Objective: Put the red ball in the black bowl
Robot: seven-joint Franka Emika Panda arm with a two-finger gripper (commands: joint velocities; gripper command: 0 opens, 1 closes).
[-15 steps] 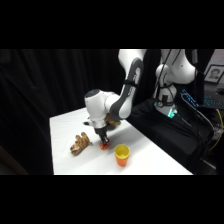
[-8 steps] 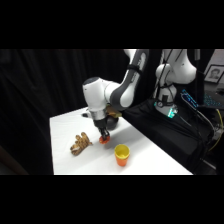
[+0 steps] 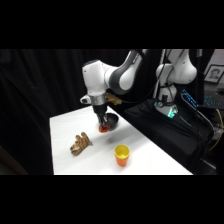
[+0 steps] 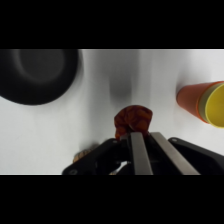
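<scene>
Side view showed a white table (image 3: 150,150) against a black backdrop, with the white arm (image 3: 112,75) reaching in from the upper right and bending down over the table's far half. Its gripper (image 3: 103,125) pointed downward and pinched the red ball (image 3: 104,128) between its fingers, holding it clear of the tabletop; a soft shadow lay on the table below and to the right. The black bowl (image 3: 112,120) sat just behind and to the right of the gripper, partly hidden by it. The ball was beside the bowl, not inside it. Nearer the camera, a tan lumpy object (image 3: 80,144) lay on the left part of the table, and a yellow cup (image 3: 121,155) stood upright toward the front, well apart from the bowl.

Wrist view looked down past the black linkage and two pale fingers (image 4: 140,155) rising from the bottom edge. The ball (image 4: 133,120) sat gripped at their tips near the centre of the frame, its surface dark red with orange patches. The bowl (image 4: 37,75) filled the upper left corner, empty and glossy. The cup (image 4: 205,102) showed at the right edge, orange on the outside and yellow within. A sliver of the tan object (image 4: 86,152) peeked out beside the linkage at lower left
</scene>
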